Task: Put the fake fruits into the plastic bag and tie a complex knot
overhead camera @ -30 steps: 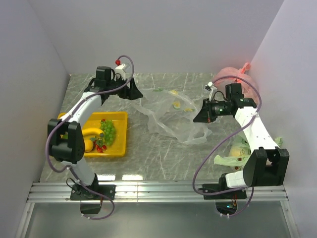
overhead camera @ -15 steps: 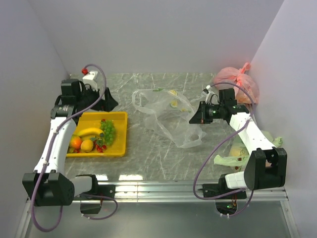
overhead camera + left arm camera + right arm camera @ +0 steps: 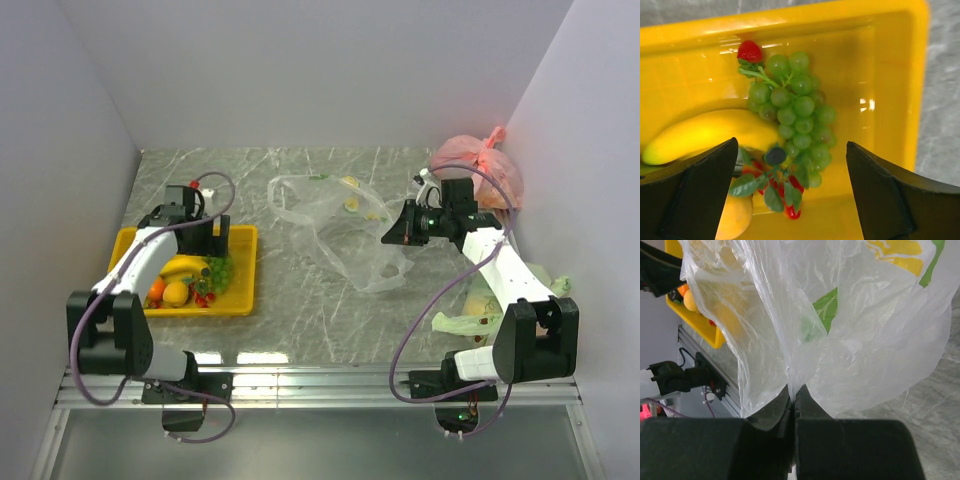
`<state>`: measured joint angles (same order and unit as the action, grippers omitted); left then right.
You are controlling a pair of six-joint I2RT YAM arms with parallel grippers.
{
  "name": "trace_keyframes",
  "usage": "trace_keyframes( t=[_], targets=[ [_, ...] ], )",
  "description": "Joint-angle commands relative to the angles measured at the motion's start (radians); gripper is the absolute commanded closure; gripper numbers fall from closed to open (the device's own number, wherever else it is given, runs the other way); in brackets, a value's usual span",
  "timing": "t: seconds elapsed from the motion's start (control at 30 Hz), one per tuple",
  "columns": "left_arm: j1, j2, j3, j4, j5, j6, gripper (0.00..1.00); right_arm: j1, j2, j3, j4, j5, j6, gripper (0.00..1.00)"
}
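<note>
Two grippers were on separate duties. We found the right gripper (image 3: 792,396) clenched on a fold of the bag (image 3: 865,350), lifting it off the worktop (image 3: 300,310), in our judgement to keep the mouth reachable. We found the left gripper (image 3: 791,150) released, jaws wide, poised over the grapes (image 3: 795,115) beside the banana (image 3: 705,132). We judged a pick imminent. Every one of the fruits (image 3: 178,292) lay in the tray (image 3: 890,60); we saw none in the bag.

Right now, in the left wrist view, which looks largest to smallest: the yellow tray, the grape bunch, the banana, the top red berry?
1. yellow tray
2. grape bunch
3. banana, close to the grapes and partly hidden, so this rank is unsure
4. top red berry
</note>
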<state>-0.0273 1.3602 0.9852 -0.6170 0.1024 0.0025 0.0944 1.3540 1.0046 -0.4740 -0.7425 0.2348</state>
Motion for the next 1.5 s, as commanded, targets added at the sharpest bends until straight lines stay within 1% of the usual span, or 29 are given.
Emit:
trace_keyframes(
  t=[0.0,0.03,0.1,0.27,0.4,0.5,0.53,0.57,0.6,0.67,0.7,0.83,0.87,0.93,1.03,1.07,1.1,1.17,1.2,1.23,1.27,1.3,1.37,1.43,1.47],
  targets=[
    [-0.031,0.074,-0.006,0.068,-0.099,-0.052,0.06,0.013,-0.033,-0.012,0.032,0.028,0.009,1.0],
    [-0.039,0.094,0.001,0.072,-0.099,-0.055,0.06,0.011,-0.033,-0.012,0.032,0.031,0.009,1.0],
    [-0.057,0.158,0.01,0.092,-0.153,-0.067,0.06,0.011,-0.036,-0.014,0.032,0.032,0.011,1.0],
    [-0.071,0.279,0.021,0.141,-0.187,-0.072,0.07,0.013,-0.05,-0.011,0.023,0.041,0.005,1.0],
    [-0.085,0.336,0.018,0.19,-0.161,-0.064,0.15,0.013,-0.052,-0.012,0.012,0.048,-0.003,1.0],
    [-0.086,0.356,0.029,0.177,-0.135,-0.059,0.32,0.011,-0.05,-0.012,0.008,0.052,-0.011,1.0],
    [-0.086,0.352,0.029,0.16,-0.11,-0.058,0.47,0.013,-0.049,-0.012,0.006,0.054,-0.014,1.0],
    [-0.086,0.331,0.029,0.152,-0.095,-0.056,0.56,0.013,-0.047,-0.011,0.002,0.052,-0.014,1.0],
    [-0.086,0.314,0.03,0.143,-0.08,-0.058,0.74,0.013,-0.047,-0.011,0.002,0.051,-0.015,1.0],
    [-0.086,0.252,0.039,0.1,-0.032,-0.071,0.88,0.013,-0.046,-0.006,-0.003,0.046,-0.02,1.0],
    [-0.086,0.229,0.046,0.08,-0.012,-0.081,1.0,0.013,-0.044,-0.004,-0.005,0.042,-0.02,1.0],
    [-0.086,0.078,0.075,0.025,0.068,-0.101,1.0,0.011,-0.042,0.0,-0.003,0.029,-0.015,1.0],
    [-0.086,0.018,0.095,0.002,0.11,-0.101,1.0,0.013,-0.041,0.0,-0.003,0.028,-0.014,1.0],
    [-0.086,-0.036,0.121,-0.019,0.16,-0.087,1.0,0.013,-0.038,0.002,-0.003,0.019,-0.008,1.0],
    [-0.086,-0.14,0.217,-0.059,0.36,-0.027,1.0,0.013,-0.035,0.008,-0.005,0.009,-0.002,1.0],
    [-0.088,-0.159,0.236,-0.061,0.494,-0.013,1.0,0.013,-0.032,0.009,-0.005,0.002,-0.002,1.0],
    [-0.097,-0.177,0.25,-0.026,0.558,0.025,1.0,0.013,-0.029,0.011,-0.005,-0.003,0.001,1.0],
    [-0.124,-0.217,0.276,0.057,0.62,0.005,0.99,0.013,-0.018,0.02,-0.008,-0.024,0.006,1.0],
    [-0.182,-0.223,0.283,0.145,0.637,-0.037,1.0,0.013,-0.013,0.026,-0.009,-0.034,0.009,1.0],
    [-0.218,-0.22,0.302,0.195,0.635,-0.044,1.0,0.013,-0.006,0.028,-0.009,-0.055,0.012,1.0],
    [-0.296,-0.21,0.312,0.233,0.64,-0.044,1.0,0.014,-0.003,0.031,-0.011,-0.066,0.014,1.0],
    [-0.336,-0.196,0.325,0.302,0.631,-0.035,1.0,0.016,0.003,0.032,-0.011,-0.08,0.012,1.0],
    [-0.426,-0.139,0.348,0.367,0.635,-0.013,1.0,0.014,0.016,0.034,-0.017,-0.118,0.009,1.0],
    [-0.473,-0.071,0.351,0.48,0.629,-0.013,1.0,0.014,0.023,0.042,-0.029,-0.138,0.0,1.0],
    [-0.514,-0.044,0.354,0.517,0.634,0.026,1.0,0.014,0.025,0.042,-0.032,-0.165,-0.006,1.0]
  ],
)
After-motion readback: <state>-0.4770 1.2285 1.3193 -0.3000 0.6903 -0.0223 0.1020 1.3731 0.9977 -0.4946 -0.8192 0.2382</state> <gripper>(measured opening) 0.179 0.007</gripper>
